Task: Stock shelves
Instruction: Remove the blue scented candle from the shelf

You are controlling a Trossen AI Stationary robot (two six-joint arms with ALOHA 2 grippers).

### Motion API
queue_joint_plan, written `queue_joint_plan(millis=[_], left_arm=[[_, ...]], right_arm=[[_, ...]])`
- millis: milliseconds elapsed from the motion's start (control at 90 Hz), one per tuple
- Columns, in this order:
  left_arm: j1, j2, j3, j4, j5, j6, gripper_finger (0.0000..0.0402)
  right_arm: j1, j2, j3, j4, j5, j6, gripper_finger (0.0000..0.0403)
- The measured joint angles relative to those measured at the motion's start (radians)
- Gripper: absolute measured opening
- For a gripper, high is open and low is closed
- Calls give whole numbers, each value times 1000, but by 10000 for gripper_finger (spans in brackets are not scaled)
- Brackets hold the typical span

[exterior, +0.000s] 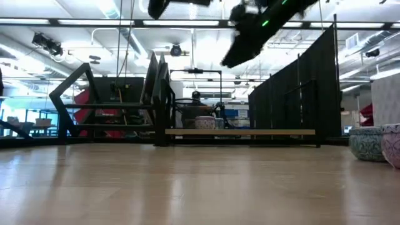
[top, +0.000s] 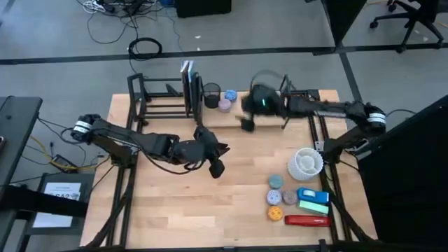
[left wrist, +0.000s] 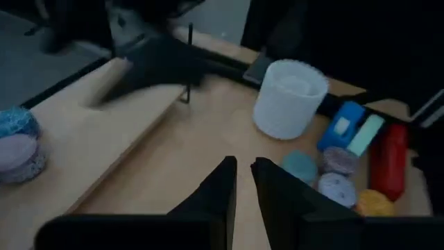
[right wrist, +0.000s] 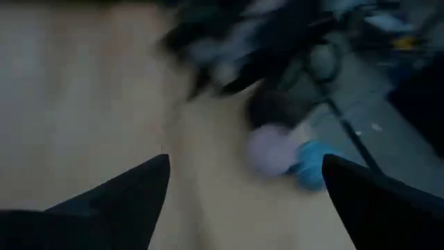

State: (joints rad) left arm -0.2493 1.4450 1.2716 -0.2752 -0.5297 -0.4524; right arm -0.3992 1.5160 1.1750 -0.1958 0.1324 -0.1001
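A light wooden desk [top: 210, 210] carries everything; along its far edge stand the shelves [top: 168, 98], black tube rack joined to a narrow pale board [top: 308, 94]; on the board sit a dark cup [top: 211, 94], a blue tin [top: 230, 95] and a lilac one [top: 224, 105]; near the right corner lie a white basket [top: 306, 162], small round tins [top: 278, 196], a blue box [top: 312, 195], a green pack [top: 314, 207] and a red bar [top: 306, 220].

White ribbed cup [top: 306, 162], red box [top: 306, 220], 4 small tins nearby on table [top: 238, 189].
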Motion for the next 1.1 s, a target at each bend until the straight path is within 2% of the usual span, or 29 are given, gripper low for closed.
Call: queue_joint_plan(millis=[100, 233, 367, 556, 800, 1100], left_arm=[[0, -20, 0, -6, 0, 2, 37], [0, -28, 0, -7, -1, 3, 37], [0, -28, 0, -14, -1, 5, 37], [0, -28, 0, -20, -3, 4, 37], [0, -27, 0, -32, -3, 2, 37], [0, -27, 0, -37, -4, -3, 37]], right_arm=[[-89, 121, 49, 47, -39, 62, 346], [-149, 286, 160, 37, -35, 100, 346], [-187, 415, 291, -54, -30, 108, 346], [-214, 519, 421, -178, -30, 119, 346], [-219, 537, 439, -272, -24, 96, 346], [-207, 448, 434, -513, -29, 15, 346]])
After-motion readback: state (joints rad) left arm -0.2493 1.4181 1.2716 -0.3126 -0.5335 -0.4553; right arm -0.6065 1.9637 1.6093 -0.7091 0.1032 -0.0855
